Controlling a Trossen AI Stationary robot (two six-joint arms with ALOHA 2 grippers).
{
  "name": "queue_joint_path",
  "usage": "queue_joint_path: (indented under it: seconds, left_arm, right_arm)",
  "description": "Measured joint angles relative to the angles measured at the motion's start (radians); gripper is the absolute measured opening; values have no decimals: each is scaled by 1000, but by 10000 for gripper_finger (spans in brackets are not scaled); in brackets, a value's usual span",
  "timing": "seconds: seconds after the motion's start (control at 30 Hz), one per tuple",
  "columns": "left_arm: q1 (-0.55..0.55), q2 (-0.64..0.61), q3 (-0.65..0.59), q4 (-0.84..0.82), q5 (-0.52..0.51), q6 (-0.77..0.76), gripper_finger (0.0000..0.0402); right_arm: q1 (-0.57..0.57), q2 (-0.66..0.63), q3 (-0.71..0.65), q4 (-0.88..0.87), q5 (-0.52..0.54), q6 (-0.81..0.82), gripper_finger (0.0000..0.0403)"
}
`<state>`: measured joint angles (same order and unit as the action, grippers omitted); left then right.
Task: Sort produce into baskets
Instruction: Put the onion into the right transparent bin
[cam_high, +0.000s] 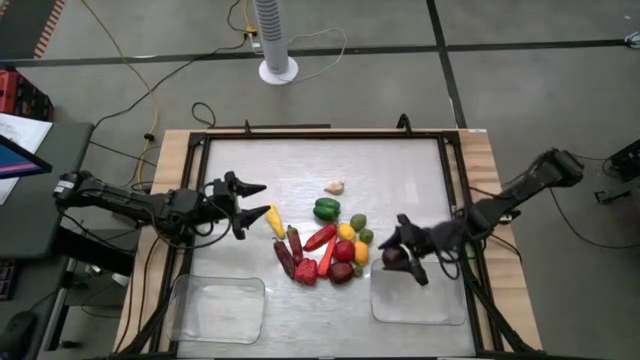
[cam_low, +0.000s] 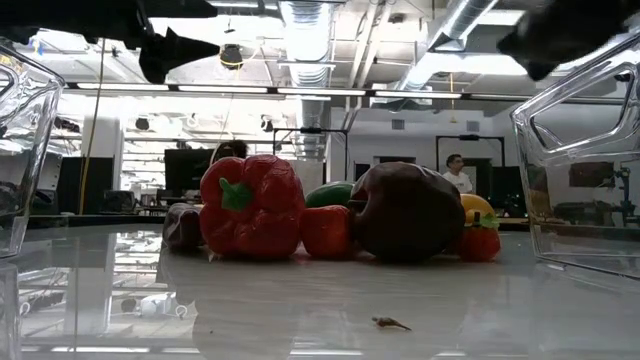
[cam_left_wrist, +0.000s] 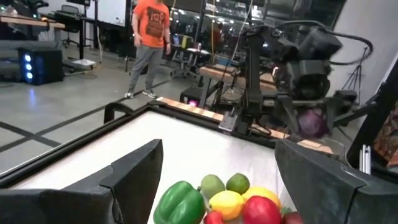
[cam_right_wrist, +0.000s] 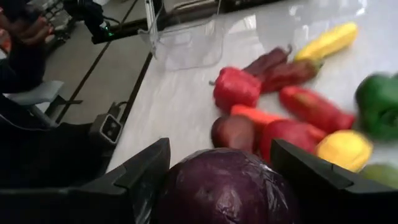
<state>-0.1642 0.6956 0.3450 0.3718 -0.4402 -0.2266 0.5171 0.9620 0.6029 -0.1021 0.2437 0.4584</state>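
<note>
The produce lies in a pile at mid-table: a green pepper (cam_high: 326, 208), a long yellow piece (cam_high: 275, 221), red peppers (cam_high: 306, 270) and a lime (cam_high: 366, 236), with a pale piece (cam_high: 334, 186) set apart. Two clear baskets stand at the near edge, one on the left (cam_high: 215, 308) and one on the right (cam_high: 425, 298). My right gripper (cam_high: 405, 250) is shut on a purple cabbage (cam_right_wrist: 227, 186) over the right basket's far left corner. My left gripper (cam_high: 252, 210) hangs open and empty just left of the pile, pointing level toward it (cam_left_wrist: 219, 149). My right gripper pinches the round purple cabbage between its two fingers (cam_right_wrist: 140, 177), one on each opposite side (cam_right_wrist: 180, 186). The fingers come from the table's right side and slant downward. The cabbage is lifted clear of the table, above the right basket's rim.
A black frame (cam_high: 320, 134) runs around the shiny tabletop. A fan base (cam_high: 278, 70) and cables lie on the floor beyond the far edge. A person in an orange shirt (cam_left_wrist: 151, 25) stands in the room behind. Bare tabletop lies between the two baskets.
</note>
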Motion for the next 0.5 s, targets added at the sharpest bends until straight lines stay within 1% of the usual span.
queue_joint_path:
  seconds: [0.17,0.27,0.37,0.5]
  left_arm:
    - [0,5,0,3,0,-3,297]
    - [0,4,0,5,0,-3,297]
    - [0,4,0,6,0,0,297]
    - [0,4,0,17,-1,24,297]
  right_arm:
    - [123,40,0,-66,115,169,292]
    - [164,67,0,-130,186,286,297]
    - [170,91,0,-155,184,355,323]
    - [164,100,0,-148,117,396,373]
